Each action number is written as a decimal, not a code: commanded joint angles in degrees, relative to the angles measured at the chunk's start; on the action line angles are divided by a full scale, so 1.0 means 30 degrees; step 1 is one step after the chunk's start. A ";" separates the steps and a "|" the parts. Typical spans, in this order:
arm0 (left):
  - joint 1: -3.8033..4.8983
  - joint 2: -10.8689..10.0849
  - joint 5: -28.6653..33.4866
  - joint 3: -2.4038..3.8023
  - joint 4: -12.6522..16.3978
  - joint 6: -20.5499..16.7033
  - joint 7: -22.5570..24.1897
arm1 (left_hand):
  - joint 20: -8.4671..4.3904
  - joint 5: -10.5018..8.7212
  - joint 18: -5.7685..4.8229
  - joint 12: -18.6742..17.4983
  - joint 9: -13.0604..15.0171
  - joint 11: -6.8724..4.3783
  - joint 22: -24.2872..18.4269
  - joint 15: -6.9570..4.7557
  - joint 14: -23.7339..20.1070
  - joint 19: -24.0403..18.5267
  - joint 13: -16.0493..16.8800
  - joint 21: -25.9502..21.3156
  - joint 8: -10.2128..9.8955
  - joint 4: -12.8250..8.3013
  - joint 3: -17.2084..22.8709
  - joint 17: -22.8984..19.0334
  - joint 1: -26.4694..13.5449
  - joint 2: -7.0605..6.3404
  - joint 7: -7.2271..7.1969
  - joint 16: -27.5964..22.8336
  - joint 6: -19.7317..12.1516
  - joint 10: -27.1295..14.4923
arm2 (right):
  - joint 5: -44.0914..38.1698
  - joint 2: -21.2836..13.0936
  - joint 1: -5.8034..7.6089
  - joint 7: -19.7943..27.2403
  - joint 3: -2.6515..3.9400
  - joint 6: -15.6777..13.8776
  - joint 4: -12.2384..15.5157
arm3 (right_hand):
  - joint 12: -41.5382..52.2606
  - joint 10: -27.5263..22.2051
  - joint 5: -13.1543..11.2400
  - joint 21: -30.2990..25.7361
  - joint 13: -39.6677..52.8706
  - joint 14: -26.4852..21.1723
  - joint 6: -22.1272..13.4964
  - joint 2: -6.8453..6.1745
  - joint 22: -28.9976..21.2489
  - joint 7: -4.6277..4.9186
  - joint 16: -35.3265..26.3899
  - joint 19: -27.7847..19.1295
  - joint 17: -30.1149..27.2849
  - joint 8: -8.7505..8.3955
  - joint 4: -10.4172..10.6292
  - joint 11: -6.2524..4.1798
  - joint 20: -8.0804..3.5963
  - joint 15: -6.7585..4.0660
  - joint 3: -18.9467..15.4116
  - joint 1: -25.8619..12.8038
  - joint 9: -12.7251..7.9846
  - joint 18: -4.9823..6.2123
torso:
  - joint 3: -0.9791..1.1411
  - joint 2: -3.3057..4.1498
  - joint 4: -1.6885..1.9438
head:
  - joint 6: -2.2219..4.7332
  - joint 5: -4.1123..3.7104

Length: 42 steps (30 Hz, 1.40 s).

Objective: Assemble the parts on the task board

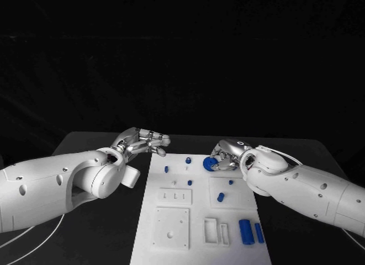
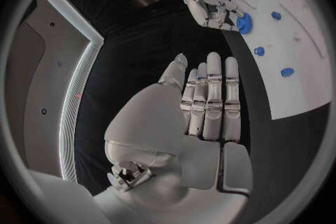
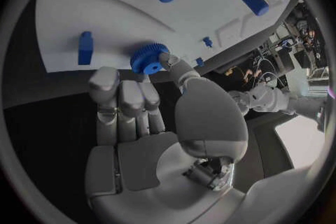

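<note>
Right of centre in the head view, I am pinching the blue gear (image 1: 209, 163) with my right hand (image 1: 227, 155) at the white board's (image 1: 200, 243) upper right edge. My left hand (image 1: 142, 141), centre-left beside the board, is hanging empty, fingers extended.

The left hand (image 1: 142, 141) was at the centre left of the head view, its fingers straight, together and holding nothing. The right hand (image 1: 223, 156) was right of centre, pinching a blue gear (image 1: 209, 163) with its fingertips.
</note>
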 commanded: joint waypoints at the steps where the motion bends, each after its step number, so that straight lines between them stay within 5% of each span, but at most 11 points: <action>1: 0.0047 0.0001 -0.0058 0.0013 0.0052 0.0203 0.0083 | 0.0015 -0.0016 0.0094 -0.0074 0.0011 -0.0006 0.0017 0.0035 0.0059 0.0081 0.0003 -0.0069 0.0010 -0.0084 0.0004 -0.0027 0.0019 0.0126 -0.0015 -0.0092 -0.0128 -0.0179 | -0.0807 -0.0105 0.0032 -0.0474 0.0024 -0.0848 0.0747 | 0.0066 0.0089 -0.0130 0.0098 0.0014 0.0021 0.1271 -0.0043 0.1872 -0.0264 0.0076 0.0699 0.0027 0.0014 0.0152 -0.0033 -0.0084 -0.0122 -0.0009 0.0133 0.0099 -0.0201 | -0.0027 -0.0023 -0.0011 | 0.0027 0.0128; 10: 0.0049 0.0012 -0.0058 0.0014 0.0095 0.0162 0.0070 | 0.0012 0.0001 0.0097 -0.0078 0.0008 -0.0005 0.0061 0.0030 0.0061 0.0061 0.0002 -0.0035 0.0003 -0.0149 0.0037 -0.0023 0.0015 0.0124 -0.0008 -0.0083 -0.0146 -0.0182 | -0.1755 0.0296 0.0065 -0.1050 0.0035 -0.1229 0.2094 | 0.0007 0.0086 -0.0146 0.0150 0.0010 0.0012 0.1259 -0.0259 0.1871 -0.0264 0.0042 0.0688 -0.0028 0.0024 0.0454 -0.0035 -0.0086 -0.0122 0.0151 0.0229 0.0105 -0.0203 | -0.0023 0.0024 0.0035 | 0.0137 0.0304; 17: 0.0050 0.0035 -0.0059 0.0014 0.0105 0.0140 0.0053 | 0.0012 0.0001 0.0097 -0.0078 0.0008 -0.0005 0.0061 0.0030 0.0061 0.0061 0.0002 -0.0035 0.0003 -0.0149 0.0037 -0.0023 0.0015 0.0124 -0.0008 -0.0083 -0.0146 -0.0182 | -0.2510 0.0995 0.0069 -0.1388 -0.0005 -0.1255 0.2096 | -0.0009 0.0099 -0.0211 0.0242 0.0005 0.0022 0.1258 -0.0321 0.1892 -0.0264 0.0043 0.0693 -0.0040 0.0015 0.0524 -0.0026 -0.0071 -0.0108 0.0217 0.0255 0.0098 -0.0221 | -0.0038 0.0041 0.0050 | 0.0146 0.0484; 27: 0.0052 0.0116 -0.0060 0.0015 0.0116 0.0144 0.0043 | 0.0012 0.0001 0.0097 -0.0078 0.0008 -0.0005 0.0061 0.0030 0.0061 0.0061 0.0002 -0.0035 0.0003 -0.0149 0.0037 -0.0023 0.0015 0.0124 -0.0008 -0.0083 -0.0146 -0.0182 | -0.3057 0.2089 0.0066 -0.1552 -0.0524 -0.0995 0.1162 | -0.0057 0.0078 -0.0262 0.0242 -0.0027 0.0010 0.1194 -0.0385 0.1890 -0.0241 -0.0007 0.0685 -0.0107 0.0008 0.0576 -0.0012 -0.0066 -0.0099 0.0292 0.0273 0.0094 -0.0223 | 0.0016 0.0073 0.0043 | 0.0085 0.0565; 33: 0.0053 0.0193 -0.0068 0.0015 0.0089 0.0173 0.0039 | 0.0012 0.0001 0.0097 -0.0078 0.0008 -0.0005 0.0061 0.0030 0.0061 0.0061 0.0002 -0.0035 0.0003 -0.0149 0.0037 -0.0023 0.0015 0.0124 -0.0008 -0.0083 -0.0146 -0.0182 | -0.3253 0.2559 0.0059 -0.1599 -0.0927 -0.0740 0.0519 | -0.0068 0.0072 -0.0274 0.0185 -0.0032 0.0009 0.1165 -0.0403 0.1875 -0.0233 -0.0022 0.0676 -0.0126 0.0014 0.0616 -0.0004 -0.0063 -0.0095 0.0285 0.0237 0.0095 -0.0217 | 0.0014 0.0109 0.0177 | 0.0038 0.0523; 42: 0.0053 0.0232 -0.0076 0.0016 0.0058 0.0171 0.0038 | 0.0012 0.0001 0.0097 -0.0078 0.0008 -0.0005 0.0061 0.0030 0.0061 0.0061 0.0002 -0.0035 0.0003 -0.0149 0.0037 -0.0023 0.0015 0.0124 -0.0008 -0.0083 -0.0146 -0.0182 | -0.3377 0.3021 0.0050 -0.1628 -0.1220 -0.0679 -0.0146 | -0.0162 0.0003 -0.0326 0.0155 -0.0104 -0.0001 0.1027 -0.0454 0.1870 -0.0199 -0.0094 0.0668 -0.0211 0.0008 0.0687 0.0014 -0.0050 -0.0082 0.0245 0.0230 0.0089 -0.0211 | -0.0007 0.0124 0.0170 | 0.0078 0.0551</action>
